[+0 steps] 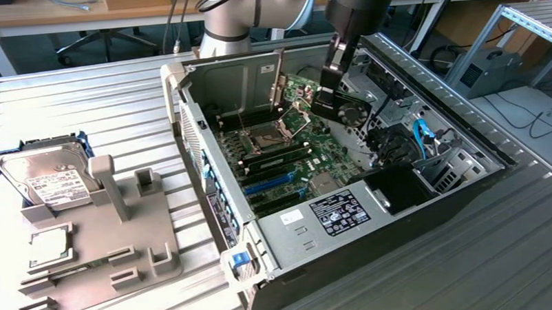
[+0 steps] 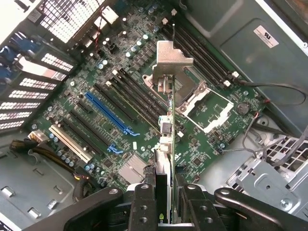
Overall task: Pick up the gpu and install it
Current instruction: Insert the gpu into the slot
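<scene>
Now the gripper point(image 1: 329, 88) sits partway closed, clamped on the gpu point(image 1: 348, 111) inside the open case point(image 1: 372, 262); the card hangs edge-on, long axis running roughly level below the jaws, bracket point(image 2: 171, 57) end pointing to the exterior view's left; the blue slot point(image 1: 263, 185) lies apart, toward the exterior view's left

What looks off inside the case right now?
The CPU socket has its retention frame swung open. Nothing else looks askew: the gripper holds the gpu edge-on above the motherboard, not in a slot.
</scene>
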`<control>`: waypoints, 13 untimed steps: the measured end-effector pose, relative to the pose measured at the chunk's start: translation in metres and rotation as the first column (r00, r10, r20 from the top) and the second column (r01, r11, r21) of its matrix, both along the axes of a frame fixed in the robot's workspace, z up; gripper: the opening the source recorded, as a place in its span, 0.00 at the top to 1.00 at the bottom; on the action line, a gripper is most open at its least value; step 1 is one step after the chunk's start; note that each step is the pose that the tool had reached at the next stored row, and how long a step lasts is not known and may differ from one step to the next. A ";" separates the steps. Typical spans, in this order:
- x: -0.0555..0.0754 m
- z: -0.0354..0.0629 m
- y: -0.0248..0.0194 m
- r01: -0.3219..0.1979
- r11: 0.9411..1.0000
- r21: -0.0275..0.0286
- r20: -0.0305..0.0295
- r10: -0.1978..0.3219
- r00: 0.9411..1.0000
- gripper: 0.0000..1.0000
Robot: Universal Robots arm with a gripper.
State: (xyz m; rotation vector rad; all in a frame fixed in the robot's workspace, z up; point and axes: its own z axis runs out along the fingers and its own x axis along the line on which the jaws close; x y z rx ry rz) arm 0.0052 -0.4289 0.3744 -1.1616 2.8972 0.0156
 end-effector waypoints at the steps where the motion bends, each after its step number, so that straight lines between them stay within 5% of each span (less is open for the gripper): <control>1: 0.000 0.0000 0.0000 -0.005 1.000 0.000 0.000 0.005 1.000 0.74; 13: 0.000 -0.0004 0.0000 -0.064 0.998 0.000 0.000 0.064 0.998 0.74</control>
